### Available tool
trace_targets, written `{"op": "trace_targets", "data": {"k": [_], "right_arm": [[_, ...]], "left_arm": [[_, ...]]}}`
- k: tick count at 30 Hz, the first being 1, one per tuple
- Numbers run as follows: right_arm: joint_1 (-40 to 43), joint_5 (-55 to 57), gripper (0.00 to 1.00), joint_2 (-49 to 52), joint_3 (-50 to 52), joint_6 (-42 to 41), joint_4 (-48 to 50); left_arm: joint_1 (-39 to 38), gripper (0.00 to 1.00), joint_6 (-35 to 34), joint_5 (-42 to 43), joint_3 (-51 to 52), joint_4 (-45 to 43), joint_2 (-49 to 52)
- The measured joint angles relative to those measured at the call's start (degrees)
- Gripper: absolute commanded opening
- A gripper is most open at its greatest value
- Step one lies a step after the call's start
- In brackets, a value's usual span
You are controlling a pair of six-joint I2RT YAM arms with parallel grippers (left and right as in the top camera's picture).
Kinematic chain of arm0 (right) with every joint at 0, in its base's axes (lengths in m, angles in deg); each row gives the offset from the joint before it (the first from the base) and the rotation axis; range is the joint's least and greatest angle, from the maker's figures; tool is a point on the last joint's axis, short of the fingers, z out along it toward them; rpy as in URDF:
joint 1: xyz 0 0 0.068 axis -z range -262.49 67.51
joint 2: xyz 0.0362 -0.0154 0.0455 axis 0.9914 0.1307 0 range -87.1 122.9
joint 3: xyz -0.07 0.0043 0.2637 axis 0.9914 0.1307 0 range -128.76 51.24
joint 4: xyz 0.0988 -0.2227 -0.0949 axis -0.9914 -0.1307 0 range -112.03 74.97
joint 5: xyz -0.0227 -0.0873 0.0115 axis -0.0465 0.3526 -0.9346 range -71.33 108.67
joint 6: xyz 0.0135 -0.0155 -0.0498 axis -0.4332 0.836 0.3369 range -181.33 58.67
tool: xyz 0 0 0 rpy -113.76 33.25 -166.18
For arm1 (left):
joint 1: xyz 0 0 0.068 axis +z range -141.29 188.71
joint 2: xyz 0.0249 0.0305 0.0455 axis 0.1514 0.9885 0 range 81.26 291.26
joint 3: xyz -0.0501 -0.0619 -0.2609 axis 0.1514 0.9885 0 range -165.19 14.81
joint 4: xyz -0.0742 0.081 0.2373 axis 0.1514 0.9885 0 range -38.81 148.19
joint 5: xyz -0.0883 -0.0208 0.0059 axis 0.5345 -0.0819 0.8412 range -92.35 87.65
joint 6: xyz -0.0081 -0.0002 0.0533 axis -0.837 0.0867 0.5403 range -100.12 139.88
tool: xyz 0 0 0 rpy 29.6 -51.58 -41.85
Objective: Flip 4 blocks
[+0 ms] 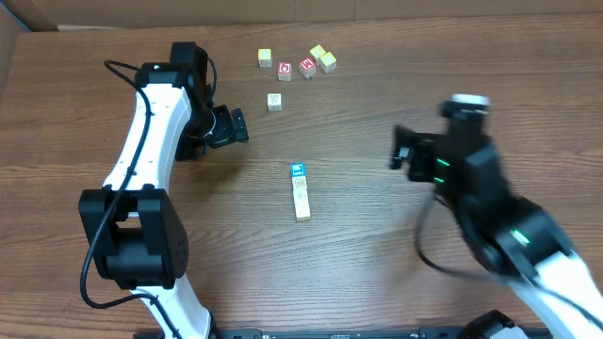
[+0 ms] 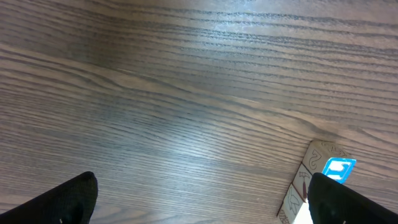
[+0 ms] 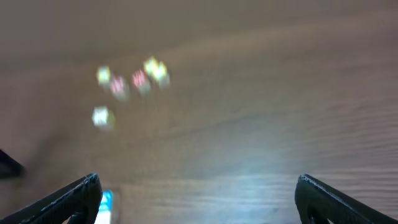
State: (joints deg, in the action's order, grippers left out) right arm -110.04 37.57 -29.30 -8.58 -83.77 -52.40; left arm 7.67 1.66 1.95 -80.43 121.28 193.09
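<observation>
Wood-grain table (image 1: pixel 358 254) beneath left gripper (image 1: pixel 236 125) and right gripper (image 1: pixel 400 151), both wide open, empty, clear of the blocks (image 1: pixel 301 193).

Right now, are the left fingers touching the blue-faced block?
Apart. The overhead view shows bare wood between the left fingers and the blue-faced block.

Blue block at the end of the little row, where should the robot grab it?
Come straight down from above and pinch the blue block by its two free sides, jaws across the row. One side seems to touch the next block, so nothing fits there.
</observation>
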Motion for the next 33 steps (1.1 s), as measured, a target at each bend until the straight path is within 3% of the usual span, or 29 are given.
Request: {"op": "trace_targets", "data": {"k": [11,22,27,33], "right_arm": [[6.6,0.6,1.0,-30.4,0.0,0.0,-4.8],[11.2,0.4,1.0,-48.8,5.6,0.0,-7.3],[13.1,-0.7,1.0,-54.6,15.0,0.0,-0.3],[14.4,-1.0,1.0,-57.0,27.6,0.0,21.6]], "left_arm": [[0.0,1.0,0.0,0.0,0.0,0.0,0.0],[0.0,1.0,0.0,0.0,0.0,0.0,0.0],[0.0,1.0,0.0,0.0,0.0,0.0,0.0],[0.0,1.0,0.0,0.0,0.0,0.0,0.0]]}}
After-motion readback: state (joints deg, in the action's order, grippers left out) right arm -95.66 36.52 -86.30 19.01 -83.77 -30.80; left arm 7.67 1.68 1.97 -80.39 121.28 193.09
